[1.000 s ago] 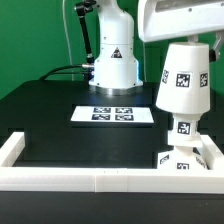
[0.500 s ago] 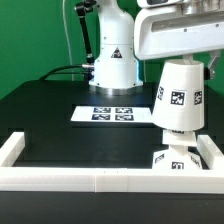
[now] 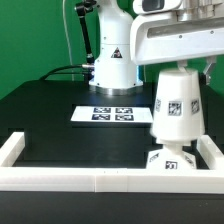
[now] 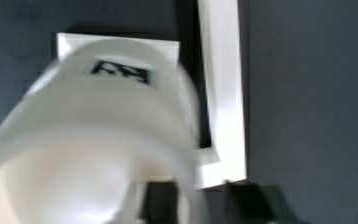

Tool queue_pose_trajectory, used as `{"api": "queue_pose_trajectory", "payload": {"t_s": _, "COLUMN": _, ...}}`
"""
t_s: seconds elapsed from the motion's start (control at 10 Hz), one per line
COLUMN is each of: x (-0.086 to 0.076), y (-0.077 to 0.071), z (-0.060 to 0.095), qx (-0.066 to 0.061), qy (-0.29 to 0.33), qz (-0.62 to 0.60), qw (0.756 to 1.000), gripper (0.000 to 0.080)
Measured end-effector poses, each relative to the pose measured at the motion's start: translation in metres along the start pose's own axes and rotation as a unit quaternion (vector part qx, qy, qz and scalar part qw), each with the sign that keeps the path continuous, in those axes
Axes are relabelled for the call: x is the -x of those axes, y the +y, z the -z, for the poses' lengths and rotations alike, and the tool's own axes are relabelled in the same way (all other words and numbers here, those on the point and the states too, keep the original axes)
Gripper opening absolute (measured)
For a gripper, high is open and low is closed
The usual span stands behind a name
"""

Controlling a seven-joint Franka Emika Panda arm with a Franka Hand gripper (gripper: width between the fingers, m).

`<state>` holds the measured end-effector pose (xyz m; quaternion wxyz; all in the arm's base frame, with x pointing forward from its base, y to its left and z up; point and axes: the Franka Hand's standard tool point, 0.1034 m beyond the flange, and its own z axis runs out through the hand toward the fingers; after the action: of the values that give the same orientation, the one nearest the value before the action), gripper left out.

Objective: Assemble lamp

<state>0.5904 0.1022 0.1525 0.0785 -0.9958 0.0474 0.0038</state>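
Note:
My gripper (image 3: pixel 178 66) is shut on the white tapered shade (image 3: pixel 177 108) and holds it upright by its upper end, at the exterior view's right. The shade's lower rim sits just over the ball-headed bulb (image 3: pixel 170 154), which stands on the flared base (image 3: pixel 180 166) in the front right corner of the white frame. Only the bulb's lower part and tags show under the shade. In the wrist view the shade (image 4: pixel 105 120) fills the left and middle of the picture, its tag facing the camera, and my gripper (image 4: pixel 197 203) pinches its wall between two dark fingers (image 4: pixel 158 203).
The marker board (image 3: pixel 113 114) lies on the black table behind the shade. The arm's white pedestal (image 3: pixel 113 62) stands at the back with cables beside it. A white frame wall (image 3: pixel 70 179) runs along the front and up both sides; it also shows in the wrist view (image 4: pixel 218 90).
The gripper has carried the shade toward the exterior view's left and down. The shade stayed upright and now covers the bulb's head.

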Motion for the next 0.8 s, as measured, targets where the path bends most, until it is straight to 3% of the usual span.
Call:
{"api": "queue_pose_trajectory", "payload": {"t_s": 0.1, "x": 0.002, "y": 0.004, "z": 0.004, "qx": 0.000, "qy": 0.001, "qz": 0.002, "qw": 1.000, "gripper": 0.0274}}
{"api": "queue_pose_trajectory", "payload": {"t_s": 0.2, "x": 0.006, "y": 0.010, "z": 0.008, "qx": 0.000, "qy": 0.002, "qz": 0.003, "qw": 1.000, "gripper": 0.0475}}
{"api": "queue_pose_trajectory", "payload": {"t_s": 0.3, "x": 0.011, "y": 0.016, "z": 0.013, "qx": 0.000, "qy": 0.001, "qz": 0.001, "qw": 1.000, "gripper": 0.0607}}
{"api": "queue_pose_trajectory", "payload": {"t_s": 0.4, "x": 0.016, "y": 0.019, "z": 0.020, "qx": 0.000, "qy": 0.002, "qz": -0.002, "qw": 1.000, "gripper": 0.0607}}
{"api": "queue_pose_trajectory", "payload": {"t_s": 0.5, "x": 0.024, "y": 0.020, "z": 0.030, "qx": 0.004, "qy": 0.001, "qz": -0.006, "qw": 1.000, "gripper": 0.0683}}
{"api": "queue_pose_trajectory", "payload": {"t_s": 0.7, "x": 0.040, "y": 0.019, "z": 0.048, "qx": 0.036, "qy": 0.011, "qz": -0.009, "qw": 0.999, "gripper": 0.0695}}
{"api": "queue_pose_trajectory", "payload": {"t_s": 0.8, "x": 0.048, "y": 0.017, "z": 0.048, "qx": 0.043, "qy": 0.025, "qz": -0.006, "qw": 0.999, "gripper": 0.0698}}
